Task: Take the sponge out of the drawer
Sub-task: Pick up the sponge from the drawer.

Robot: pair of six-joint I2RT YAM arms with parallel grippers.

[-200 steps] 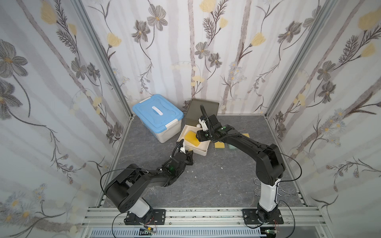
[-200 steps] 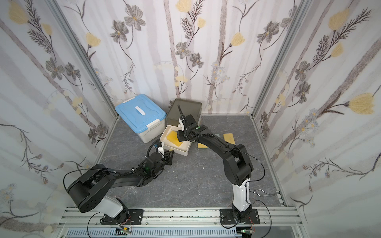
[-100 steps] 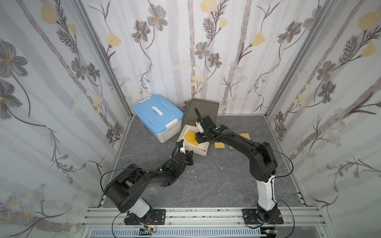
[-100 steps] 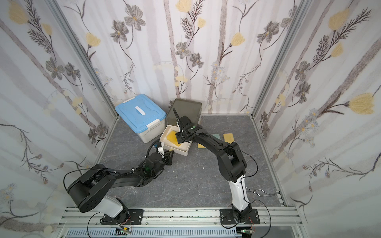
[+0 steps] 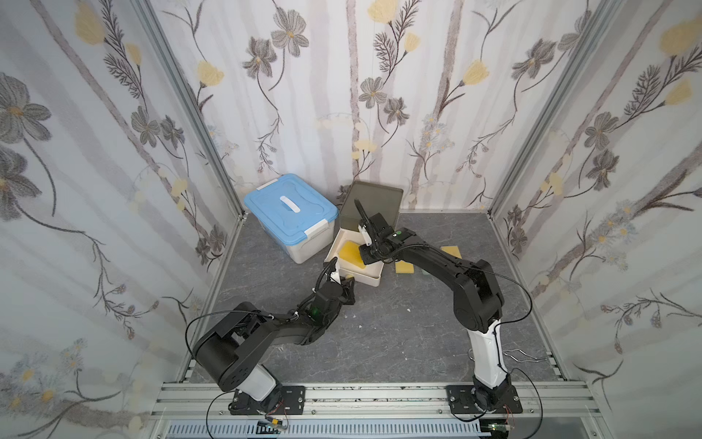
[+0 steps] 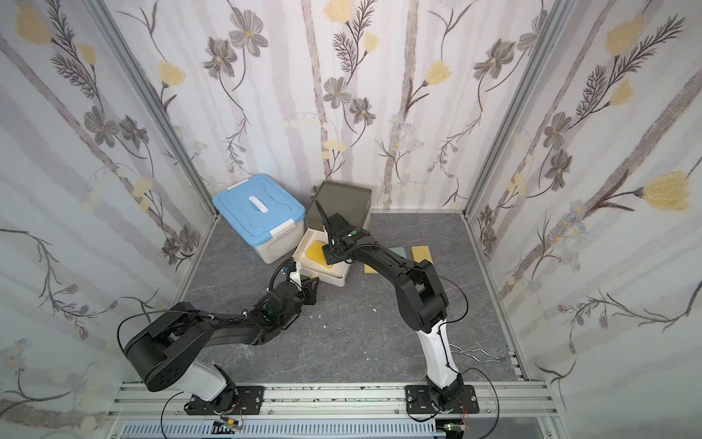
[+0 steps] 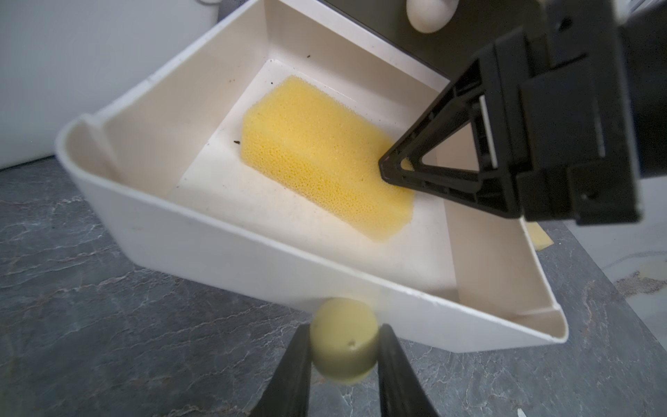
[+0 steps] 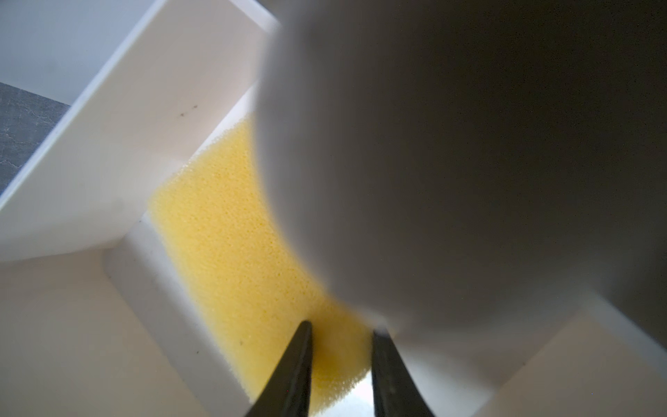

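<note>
Yellow foam, porous and uncrushed, the sponge [image 7: 325,151] lies flat on the floor of the cream plastic drawer [image 7: 216,249], which stands pulled well out of its dark olive cabinet [image 5: 376,199]. The right gripper [image 8: 341,328] reaches down into the drawer at the sponge's near end. Its two black fingers stand narrowly apart with foam showing between them, and one tip presses the sponge's corner in the left wrist view. Whether they have truly bitten cannot be told (a dark grey blur covers much of the right wrist's picture).

At the drawer's front, the left gripper [image 7: 343,335] is clamped on the small pale-yellow knob [image 7: 341,355], holding the drawer in place on the grey marbled tabletop [image 5: 380,323].

The step in hand looks like the grasp itself. The sponge has not left the drawer floor. The next move would call for a firm pinch on soft foam, then a straight lift clear of the drawer's walls while the left arm keeps the drawer from sliding.

Beyond it, a blue-lidded box [image 5: 290,207] sits beside the cabinet, and two more yellow sponges [image 5: 404,267] lie on the table behind the right arm.
</note>
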